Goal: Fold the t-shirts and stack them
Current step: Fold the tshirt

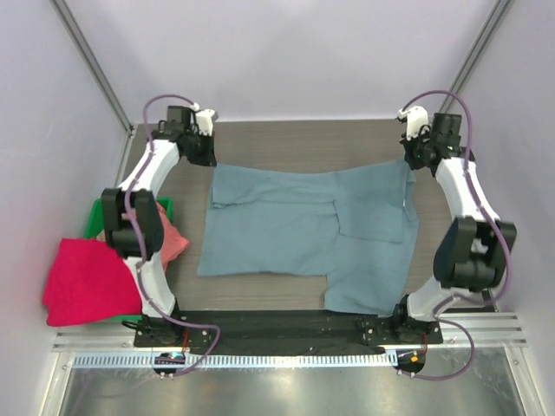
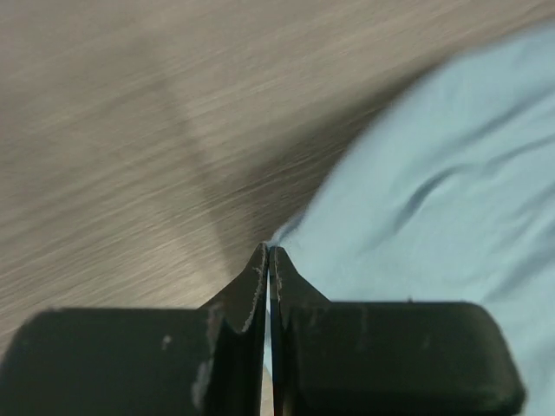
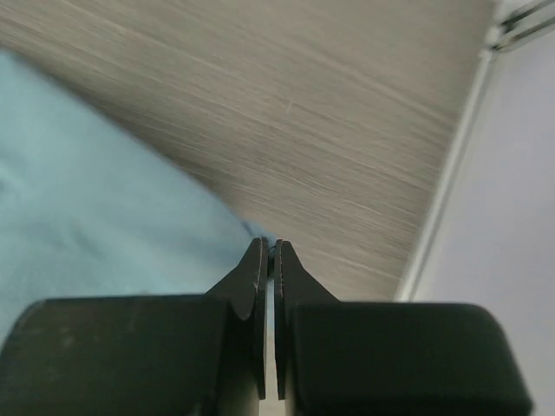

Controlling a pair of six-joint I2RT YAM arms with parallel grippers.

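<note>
The slate-blue t-shirt (image 1: pixel 286 225) lies spread over the middle of the table, with a folded flap near its right side. My left gripper (image 1: pixel 212 162) is shut on its far left corner; in the left wrist view that gripper (image 2: pixel 269 251) pinches the edge of the blue cloth (image 2: pixel 434 191). My right gripper (image 1: pixel 410 165) is shut on the far right corner, and in the right wrist view this gripper (image 3: pixel 270 245) nips the tip of the blue cloth (image 3: pixel 87 217). A crimson-pink t-shirt (image 1: pixel 87 282) and a salmon-pink t-shirt (image 1: pixel 176 238) lie bunched at the left.
A green bin (image 1: pixel 94 217) stands at the left edge, partly hidden by the left arm and the pink shirts. The wood-grain table (image 1: pixel 303 143) shows beyond the blue shirt. A white wall rail (image 3: pixel 451 173) runs close on the right.
</note>
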